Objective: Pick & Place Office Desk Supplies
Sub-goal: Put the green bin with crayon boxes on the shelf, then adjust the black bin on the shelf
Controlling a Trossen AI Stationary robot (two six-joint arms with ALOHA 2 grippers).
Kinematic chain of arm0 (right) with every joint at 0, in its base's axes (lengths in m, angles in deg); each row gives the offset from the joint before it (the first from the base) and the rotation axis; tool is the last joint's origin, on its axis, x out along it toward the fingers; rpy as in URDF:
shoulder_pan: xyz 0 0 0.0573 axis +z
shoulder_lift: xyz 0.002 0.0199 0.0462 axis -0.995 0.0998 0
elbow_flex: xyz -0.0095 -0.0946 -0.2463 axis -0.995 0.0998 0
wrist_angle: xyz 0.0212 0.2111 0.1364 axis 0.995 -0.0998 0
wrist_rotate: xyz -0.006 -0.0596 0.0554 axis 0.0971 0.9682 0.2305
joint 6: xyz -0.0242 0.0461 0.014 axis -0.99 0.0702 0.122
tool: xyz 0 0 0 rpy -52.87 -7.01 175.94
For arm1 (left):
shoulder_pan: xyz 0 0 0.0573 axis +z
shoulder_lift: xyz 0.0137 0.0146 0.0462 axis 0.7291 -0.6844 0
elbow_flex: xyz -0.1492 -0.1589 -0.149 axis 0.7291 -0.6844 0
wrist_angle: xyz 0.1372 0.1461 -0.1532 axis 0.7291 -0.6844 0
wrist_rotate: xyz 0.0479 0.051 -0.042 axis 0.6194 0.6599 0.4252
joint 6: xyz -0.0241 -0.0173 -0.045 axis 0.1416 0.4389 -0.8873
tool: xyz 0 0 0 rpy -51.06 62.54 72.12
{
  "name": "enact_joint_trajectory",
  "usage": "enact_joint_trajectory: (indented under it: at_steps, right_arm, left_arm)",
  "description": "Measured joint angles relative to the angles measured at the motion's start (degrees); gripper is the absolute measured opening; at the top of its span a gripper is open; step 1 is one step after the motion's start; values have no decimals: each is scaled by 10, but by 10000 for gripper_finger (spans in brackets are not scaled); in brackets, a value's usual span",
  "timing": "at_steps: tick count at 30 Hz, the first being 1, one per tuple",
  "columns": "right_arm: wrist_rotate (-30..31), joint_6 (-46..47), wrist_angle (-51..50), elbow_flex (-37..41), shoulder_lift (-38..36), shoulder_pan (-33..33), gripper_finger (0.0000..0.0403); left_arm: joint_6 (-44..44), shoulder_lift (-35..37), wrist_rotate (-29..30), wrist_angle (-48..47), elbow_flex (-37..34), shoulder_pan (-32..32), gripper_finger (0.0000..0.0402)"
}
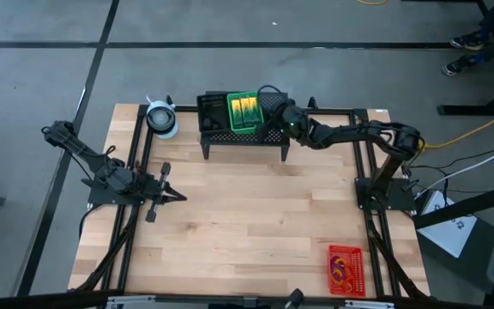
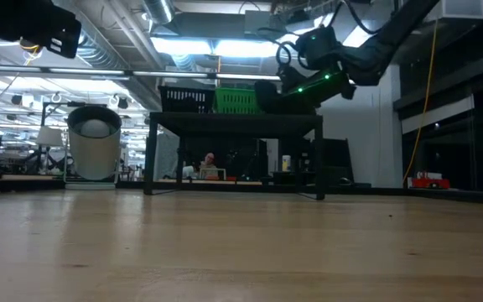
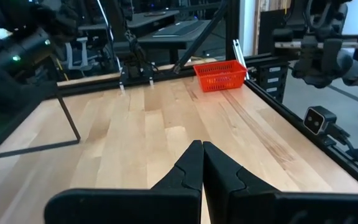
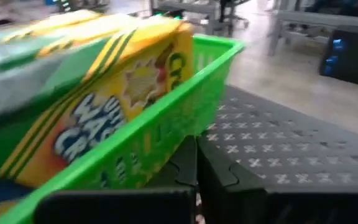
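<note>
A green tray holding three yellow-green crayon boxes stands on the black mesh stand at the table's far middle, with a black tray on its left. My right gripper reaches in from the right, shut, its tips at the green tray's right side. The wrist view shows the crayon boxes lying tilted inside the tray. At the near right corner a red tray with orange and purple loops rests on the table. My left gripper hovers shut over the table's left side. My right gripper's shut fingertips stand against the green tray's side wall, low down near its base. They come nearly level from the table's right side. The tray rests on the mesh stand's top. Whether the tips press the wall or only reach it, I cannot tell.
A round whitish container stands at the far left, beside the stand. The stand's thin legs reach down to the table. Bare wood spreads across the middle and near side. Black frame rails run along both table sides.
</note>
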Motion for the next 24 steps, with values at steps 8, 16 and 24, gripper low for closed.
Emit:
enact_joint_trajectory:
  at_steps: [8, 16, 24]
  right_arm:
    - [127, 14, -86, 0, -48, 7, 0]
    - [214, 24, -186, 0, -131, 41, 0]
    - [243, 5, -231, 0, -219, 84, 0]
  left_arm:
    - [-6, 0, -1, -4, 0, 0, 2]
    - [-6, 0, 2, -4, 0, 0, 1]
    - [-20, 0, 229, -12, 0, 0, 2]
